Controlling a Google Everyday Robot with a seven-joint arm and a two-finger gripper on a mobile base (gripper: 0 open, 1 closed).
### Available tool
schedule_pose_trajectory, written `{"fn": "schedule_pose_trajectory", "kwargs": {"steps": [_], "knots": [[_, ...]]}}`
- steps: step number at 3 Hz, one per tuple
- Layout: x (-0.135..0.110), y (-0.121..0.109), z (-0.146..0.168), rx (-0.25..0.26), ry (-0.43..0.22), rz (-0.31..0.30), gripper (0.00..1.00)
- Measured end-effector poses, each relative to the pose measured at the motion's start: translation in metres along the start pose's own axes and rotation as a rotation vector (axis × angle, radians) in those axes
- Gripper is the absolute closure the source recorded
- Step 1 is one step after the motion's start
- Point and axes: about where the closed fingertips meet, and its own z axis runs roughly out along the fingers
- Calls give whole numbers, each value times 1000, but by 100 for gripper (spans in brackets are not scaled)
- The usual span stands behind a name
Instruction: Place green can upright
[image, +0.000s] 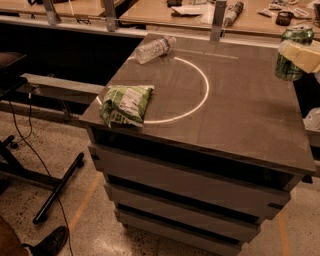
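The green can (286, 66) is upright at the far right edge of the camera view, silver top up, over the back right corner of the dark table (240, 115). My gripper (300, 54) comes in from the right and is shut on the can, its pale fingers (306, 57) across the can's upper body. The can's bottom is still well above the table surface.
A crinkled green-and-white snack bag (125, 104) lies at the table's front left, on a white painted circle (205, 85). A clear plastic bottle (154, 48) lies on its side at the back left. Wooden desks with clutter (235, 10) stand behind.
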Motion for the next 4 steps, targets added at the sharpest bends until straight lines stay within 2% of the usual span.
{"fn": "schedule_pose_trajectory", "kwargs": {"steps": [1,2,3,4], "knots": [[18,-3,-11,-1,-15,-27,100],[40,-13,-28,32,20,-31,100],[52,-18,-37,45,44,-30,100],[75,-23,-36,38,63,-5,78]]}}
